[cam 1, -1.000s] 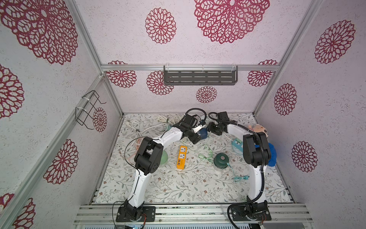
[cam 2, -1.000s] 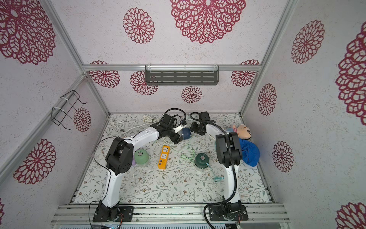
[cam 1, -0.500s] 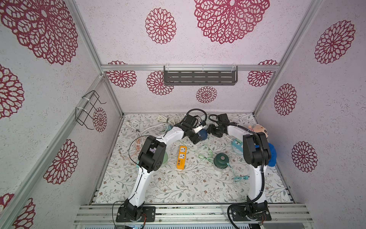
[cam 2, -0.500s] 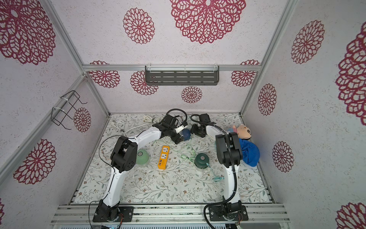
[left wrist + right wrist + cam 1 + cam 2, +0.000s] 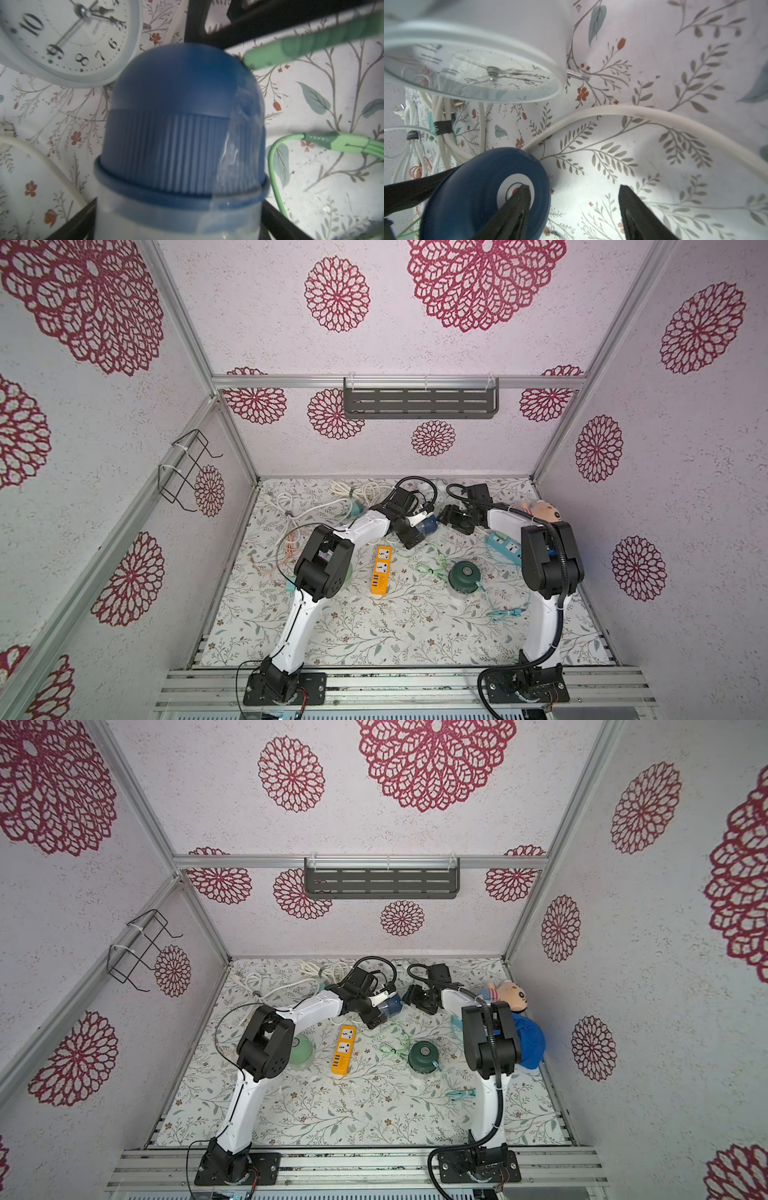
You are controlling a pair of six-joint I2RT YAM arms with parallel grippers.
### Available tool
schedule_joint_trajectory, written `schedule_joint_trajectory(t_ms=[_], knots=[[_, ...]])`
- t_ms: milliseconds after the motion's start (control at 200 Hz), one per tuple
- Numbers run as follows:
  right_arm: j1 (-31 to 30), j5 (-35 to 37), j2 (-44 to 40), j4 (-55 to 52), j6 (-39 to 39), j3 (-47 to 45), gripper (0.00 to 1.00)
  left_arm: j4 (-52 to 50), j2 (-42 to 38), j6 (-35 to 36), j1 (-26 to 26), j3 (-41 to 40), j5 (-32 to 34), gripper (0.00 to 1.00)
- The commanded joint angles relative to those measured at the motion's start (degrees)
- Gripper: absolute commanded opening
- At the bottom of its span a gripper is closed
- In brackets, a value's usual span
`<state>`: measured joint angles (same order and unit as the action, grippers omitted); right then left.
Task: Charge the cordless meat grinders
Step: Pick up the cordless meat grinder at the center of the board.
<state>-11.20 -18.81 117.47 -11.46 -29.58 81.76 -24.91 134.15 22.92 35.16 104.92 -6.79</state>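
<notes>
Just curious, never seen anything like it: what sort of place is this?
Probably a robot test booth, not a real room: papered walls on aluminium framing, a left arm and right arm bolted to a front rail, household bits like an orange power strip and plush doll on floral cloth.
</notes>
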Motion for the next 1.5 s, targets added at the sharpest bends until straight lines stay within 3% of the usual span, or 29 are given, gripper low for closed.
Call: schedule_joint_trajectory(t_ms=[0,225,470,711,1061,1496], knots=[[1.42,-2.0,-3.82,1.64,-0.47,-0.68,0.7,-1.03,1.33,0.37,1.01,0.55,-0.16,0.99],[3.67,-4.3,-7.26,4.17,-2.07,-4.77,0.71,4.7,-0.05,-4.0,1.56,-1.46,1.99,0.92],[6.02,-11.64,-13.15,6.72,-7.53,-8.86,0.75,27.9,-10.37,-7.21,3.45,-17.83,8.17,0.9],[5.47,-18.07,-19.92,7.56,-11.07,-11.01,0.95,44.87,-18.95,-8.87,7.39,-29.3,12.69,0.91],[2.21,-21.98,-25.64,4.54,-10.92,-13.47,0.99,46.91,-25.9,-9.19,11.99,-32.41,12.07,0.91],[0.58,-22.04,-33.8,-4.16,-5.4,-17.03,0.99,44.84,-27.51,-8.36,12.66,-33.82,12.65,0.91]])
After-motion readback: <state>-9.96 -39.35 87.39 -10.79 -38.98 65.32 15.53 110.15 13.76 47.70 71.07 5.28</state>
